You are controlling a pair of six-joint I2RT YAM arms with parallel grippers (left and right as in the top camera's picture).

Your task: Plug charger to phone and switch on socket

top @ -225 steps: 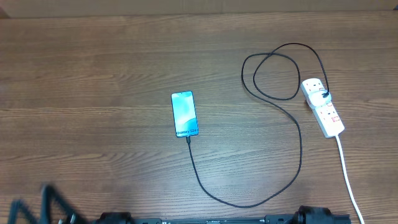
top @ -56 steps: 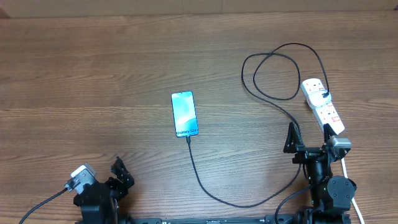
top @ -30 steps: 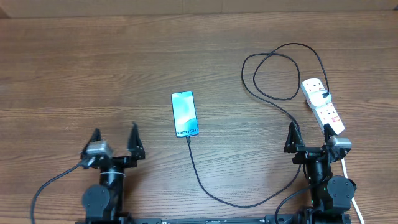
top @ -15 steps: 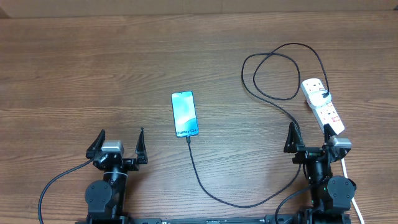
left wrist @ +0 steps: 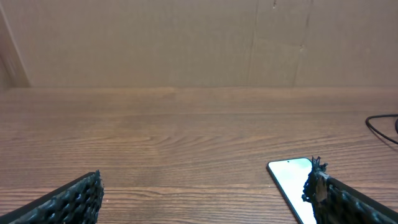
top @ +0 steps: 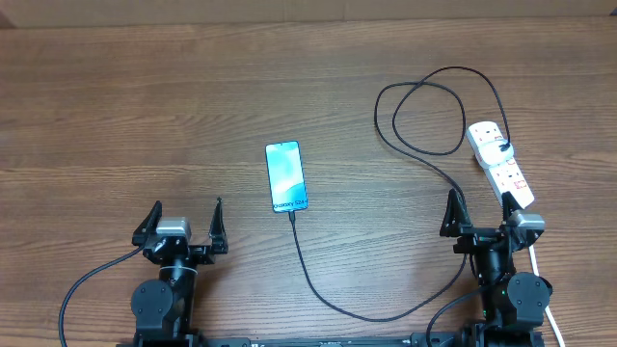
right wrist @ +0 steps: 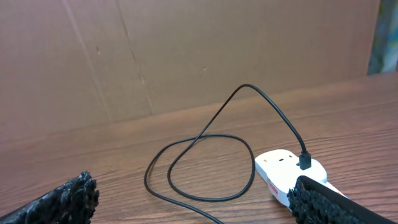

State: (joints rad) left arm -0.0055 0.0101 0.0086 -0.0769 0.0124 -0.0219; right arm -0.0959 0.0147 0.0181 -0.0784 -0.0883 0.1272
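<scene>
The phone lies flat mid-table with a light blue screen; it also shows in the left wrist view. The black charger cable runs from the phone's near end, loops right and up, and its black plug sits in the white socket strip at the right. The strip and cable loop also show in the right wrist view. My left gripper is open and empty near the front left, left of the phone. My right gripper is open and empty just in front of the strip.
The strip's white cord runs down past the right arm to the front edge. A brown cardboard wall stands along the table's far edge. Bare wooden tabletop lies to the left.
The left arm came into view at the front left, came down with its fingers open, then settled slightly right. The right arm also appeared and has stayed still. Phone, cable and strip have not moved.
</scene>
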